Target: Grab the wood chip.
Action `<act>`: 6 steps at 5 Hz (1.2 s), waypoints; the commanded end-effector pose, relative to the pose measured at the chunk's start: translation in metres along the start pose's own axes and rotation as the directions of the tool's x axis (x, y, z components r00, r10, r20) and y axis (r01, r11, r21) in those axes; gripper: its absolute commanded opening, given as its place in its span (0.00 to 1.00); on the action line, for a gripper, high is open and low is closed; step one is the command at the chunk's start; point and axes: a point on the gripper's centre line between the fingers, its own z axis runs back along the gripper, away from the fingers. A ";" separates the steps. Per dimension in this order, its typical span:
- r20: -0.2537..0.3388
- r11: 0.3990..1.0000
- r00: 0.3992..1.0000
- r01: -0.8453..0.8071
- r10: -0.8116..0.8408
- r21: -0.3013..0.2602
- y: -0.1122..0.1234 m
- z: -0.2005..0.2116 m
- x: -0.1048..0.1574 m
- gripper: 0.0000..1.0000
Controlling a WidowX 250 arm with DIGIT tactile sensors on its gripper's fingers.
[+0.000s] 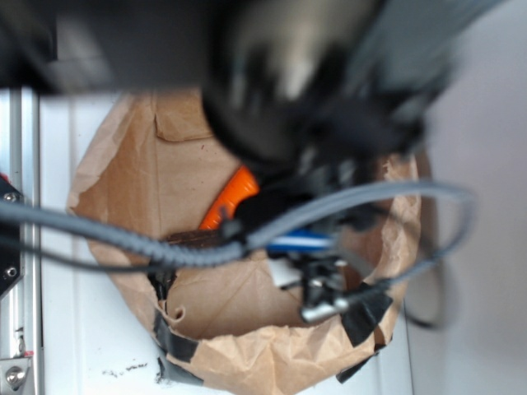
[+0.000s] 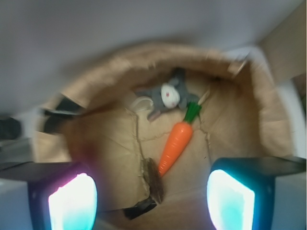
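The wood chip [image 2: 154, 180] is a dark brown sliver lying on the brown paper floor, its far end touching the tip of an orange toy carrot [image 2: 176, 142]. My gripper [image 2: 151, 203] hangs above it, open, the two glowing pads [image 2: 72, 203] standing wide apart on either side with nothing between them. In the exterior view the blurred arm covers most of the scene; a dark bit of the wood chip [image 1: 191, 239] shows beside the carrot [image 1: 230, 197], and the gripper itself is hidden among cables.
A grey stuffed animal [image 2: 165, 97] lies beyond the carrot's green top. The brown paper bag [image 1: 123, 189] walls ring the whole area. Black tape [image 2: 139, 208] sits on a paper seam just below the chip. Grey cables [image 1: 123, 234] cross the bag.
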 end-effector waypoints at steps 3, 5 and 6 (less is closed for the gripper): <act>0.053 1.000 0.999 -0.009 0.009 0.009 0.004 -0.034 -0.077 1.00; 0.082 0.996 0.994 -0.070 0.065 0.060 0.007 -0.052 -0.052 1.00; 0.067 0.990 0.991 -0.119 0.113 0.081 0.014 -0.062 -0.019 1.00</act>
